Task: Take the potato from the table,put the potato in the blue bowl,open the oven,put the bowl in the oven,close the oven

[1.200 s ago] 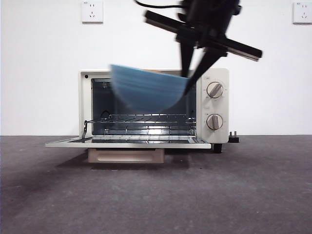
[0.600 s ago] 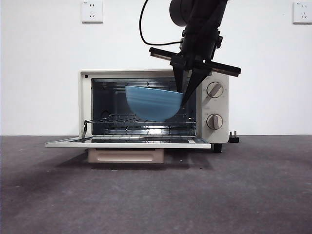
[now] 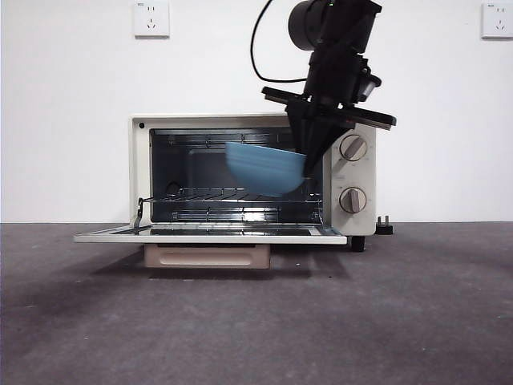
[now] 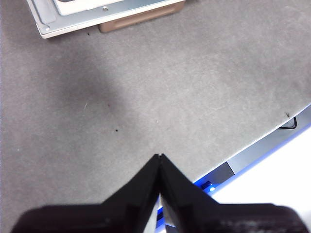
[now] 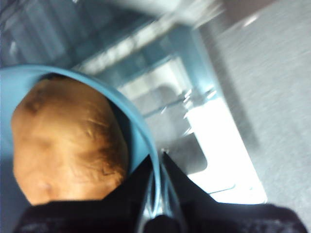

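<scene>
With the right gripper (image 3: 307, 164) clamped on the right rim of the blue bowl (image 3: 264, 170), potato (image 5: 68, 141) inside, the bowl hangs within the open oven (image 3: 252, 176) mouth above the wire rack (image 3: 232, 195), so lowering comes next; the left gripper (image 4: 160, 158) waits closed.

The oven (image 3: 252, 175) stands on the counter (image 3: 256, 321), its door (image 3: 210, 235) folded down flat before it. The blue bowl (image 3: 264, 169) hangs inside the oven's mouth above the rack (image 3: 232, 195), toward the knobs (image 3: 353, 173). The potato (image 5: 68, 141) lies in the bowl. The right gripper (image 3: 309, 163) pinches the bowl's rim on the knob side.
</scene>
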